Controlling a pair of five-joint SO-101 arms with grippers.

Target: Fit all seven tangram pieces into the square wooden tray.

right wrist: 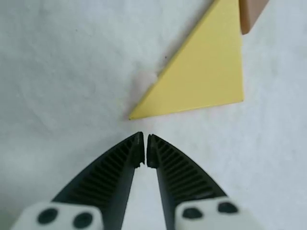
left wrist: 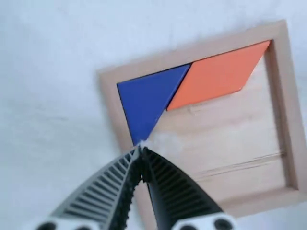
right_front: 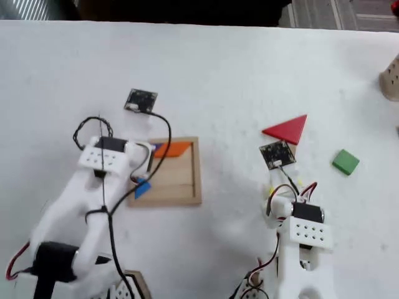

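Left gripper [left wrist: 141, 153] overhangs tray [left wrist: 192, 49]; maybe pegboard [right_front: 391, 78] at edge

In the tray [left wrist: 288, 105], triangle [left wrist: 147, 101] and parallelogram [left wrist: 218, 73] lie seemingly touching.

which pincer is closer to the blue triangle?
Left. The left pincer is at the blue triangle's tip in the tray; the right pincer is over the table beside the yellow triangle.
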